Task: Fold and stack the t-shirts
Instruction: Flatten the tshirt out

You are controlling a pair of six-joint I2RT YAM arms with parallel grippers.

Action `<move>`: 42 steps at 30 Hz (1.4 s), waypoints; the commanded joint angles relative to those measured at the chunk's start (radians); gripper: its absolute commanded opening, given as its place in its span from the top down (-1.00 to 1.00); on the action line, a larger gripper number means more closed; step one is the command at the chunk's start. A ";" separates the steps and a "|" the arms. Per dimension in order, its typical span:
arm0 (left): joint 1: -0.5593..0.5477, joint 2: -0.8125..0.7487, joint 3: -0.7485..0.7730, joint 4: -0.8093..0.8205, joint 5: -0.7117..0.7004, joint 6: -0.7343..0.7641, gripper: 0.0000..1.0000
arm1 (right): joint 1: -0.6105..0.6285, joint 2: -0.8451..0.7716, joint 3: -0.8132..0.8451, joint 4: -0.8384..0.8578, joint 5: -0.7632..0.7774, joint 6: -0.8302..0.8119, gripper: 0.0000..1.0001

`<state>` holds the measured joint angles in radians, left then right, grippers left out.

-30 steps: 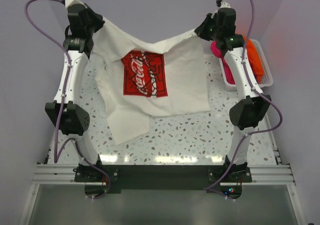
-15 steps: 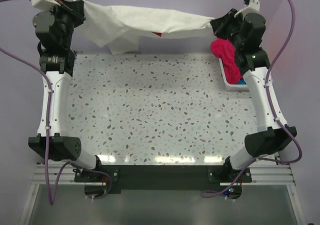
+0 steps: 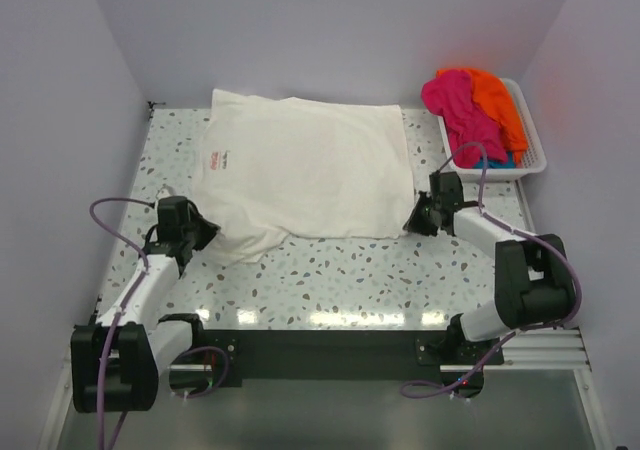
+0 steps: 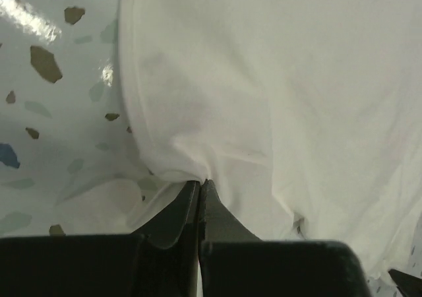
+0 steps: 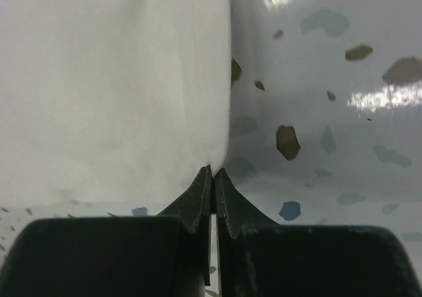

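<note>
The cream-white t-shirt (image 3: 310,165) lies spread flat across the far half of the table, a small red logo (image 3: 218,159) showing near its left side. My left gripper (image 3: 207,232) sits low at the shirt's near-left part, shut on a bunched fold of the cloth (image 4: 277,99). Low at the near-right corner, my right gripper (image 3: 413,218) is shut on the shirt's corner edge (image 5: 112,79). Magenta (image 3: 455,105), orange (image 3: 497,105) and teal (image 3: 497,160) t-shirts lie heaped in the basket.
The white slatted basket (image 3: 535,155) stands at the back right of the speckled table (image 3: 340,270). Purple walls close in the left, back and right sides. Both arms are bent, their elbows raised near the table's front corners.
The arms swung the cream shirt up and toward the back wall, then laid it down flat with the big red print hidden. Both grippers came down low toward the front, still gripping.
</note>
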<state>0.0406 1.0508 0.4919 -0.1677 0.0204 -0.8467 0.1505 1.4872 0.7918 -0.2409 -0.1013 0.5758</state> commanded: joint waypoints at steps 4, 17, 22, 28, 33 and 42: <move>-0.001 -0.126 -0.070 -0.042 -0.049 -0.035 1.00 | -0.002 -0.051 -0.192 0.109 -0.023 0.033 1.00; 0.001 -0.153 -0.039 -0.173 -0.099 -0.018 0.75 | -0.002 -0.237 -0.175 -0.037 0.031 0.016 0.97; 0.001 -0.190 -0.046 -0.208 -0.091 -0.008 0.44 | -0.002 -0.340 -0.207 -0.086 0.048 0.010 0.88; -0.001 -0.232 -0.032 -0.300 -0.148 0.002 -0.41 | -0.002 -0.343 -0.197 -0.084 0.049 -0.002 0.82; -0.022 -0.288 0.005 -0.467 -0.341 -0.147 -0.57 | 0.000 -0.297 -0.163 -0.071 0.052 -0.016 0.80; -0.031 -0.301 0.043 -0.585 -0.408 -0.238 -0.50 | -0.002 -0.213 -0.132 -0.006 -0.017 -0.010 0.83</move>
<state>0.0185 0.7666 0.5007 -0.6842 -0.3305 -1.0290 0.1486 1.2633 0.6235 -0.2989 -0.0822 0.5713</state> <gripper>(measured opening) 0.783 0.091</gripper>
